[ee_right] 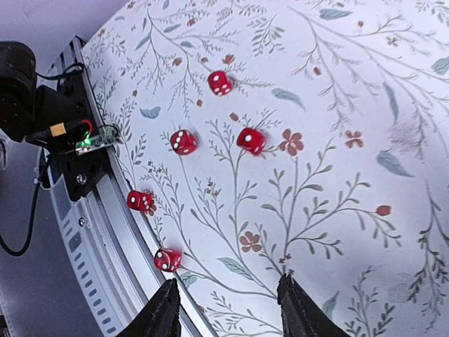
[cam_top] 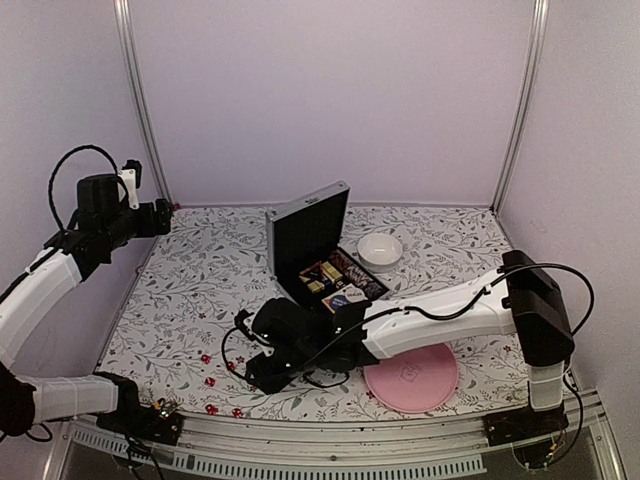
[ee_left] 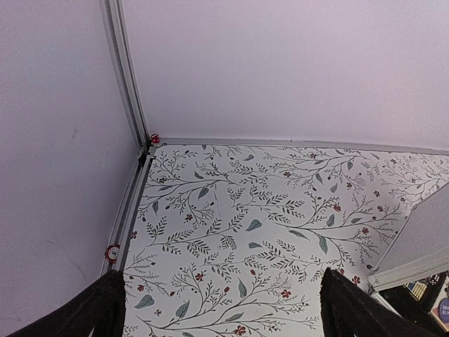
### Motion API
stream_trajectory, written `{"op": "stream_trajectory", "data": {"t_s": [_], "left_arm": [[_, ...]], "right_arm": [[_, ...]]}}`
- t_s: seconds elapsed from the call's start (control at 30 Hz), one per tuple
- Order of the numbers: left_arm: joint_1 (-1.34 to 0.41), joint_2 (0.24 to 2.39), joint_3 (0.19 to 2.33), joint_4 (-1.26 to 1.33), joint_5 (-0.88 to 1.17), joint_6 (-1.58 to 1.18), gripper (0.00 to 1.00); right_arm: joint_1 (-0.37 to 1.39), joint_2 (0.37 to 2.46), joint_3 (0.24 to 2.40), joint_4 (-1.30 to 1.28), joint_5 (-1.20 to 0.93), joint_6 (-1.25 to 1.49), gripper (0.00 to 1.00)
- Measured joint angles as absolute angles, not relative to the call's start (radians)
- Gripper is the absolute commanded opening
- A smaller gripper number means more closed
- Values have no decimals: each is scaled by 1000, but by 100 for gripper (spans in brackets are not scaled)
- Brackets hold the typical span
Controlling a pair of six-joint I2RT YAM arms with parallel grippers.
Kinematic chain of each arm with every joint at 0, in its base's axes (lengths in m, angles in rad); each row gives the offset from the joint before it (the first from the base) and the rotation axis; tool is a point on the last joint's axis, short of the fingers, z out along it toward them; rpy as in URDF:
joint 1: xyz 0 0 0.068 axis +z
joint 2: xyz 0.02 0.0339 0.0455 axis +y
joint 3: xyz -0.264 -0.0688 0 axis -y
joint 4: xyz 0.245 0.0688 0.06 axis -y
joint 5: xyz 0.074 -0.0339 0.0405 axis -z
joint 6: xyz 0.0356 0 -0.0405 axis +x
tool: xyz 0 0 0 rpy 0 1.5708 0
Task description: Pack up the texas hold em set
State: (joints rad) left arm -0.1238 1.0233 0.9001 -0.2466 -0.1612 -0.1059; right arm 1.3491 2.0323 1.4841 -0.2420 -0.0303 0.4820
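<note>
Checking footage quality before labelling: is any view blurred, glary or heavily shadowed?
Top external: soft, even light with a lilac cast, faint shadows, no glare. Left wrist: floral table cover sharp, the dark left gripper soft-edged at the frame bottom. Right wrist: small red dice crisp, no glare.

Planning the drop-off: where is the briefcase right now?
In the top view, the open briefcase sits mid-table with its lid raised. The white bowl is close on its right, and the pink plate lies nearer the arms.

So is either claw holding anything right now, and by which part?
No. Both the left claw and the right claw are open and empty; the right one hovers above loose red dice.
</note>
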Motion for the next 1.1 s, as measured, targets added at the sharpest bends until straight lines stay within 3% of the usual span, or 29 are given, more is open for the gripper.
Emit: {"op": "stream_trajectory", "data": {"t_s": [0.43,1.1], "left_arm": [[-124,1023,891,-245,-159,-107,96],[-124,1023,890,-245,-154,-108,96]], "right_arm": [[1516,2222,1720,-405,118,517,48],[1540,2393,1907,-532,215,512,38]]}}
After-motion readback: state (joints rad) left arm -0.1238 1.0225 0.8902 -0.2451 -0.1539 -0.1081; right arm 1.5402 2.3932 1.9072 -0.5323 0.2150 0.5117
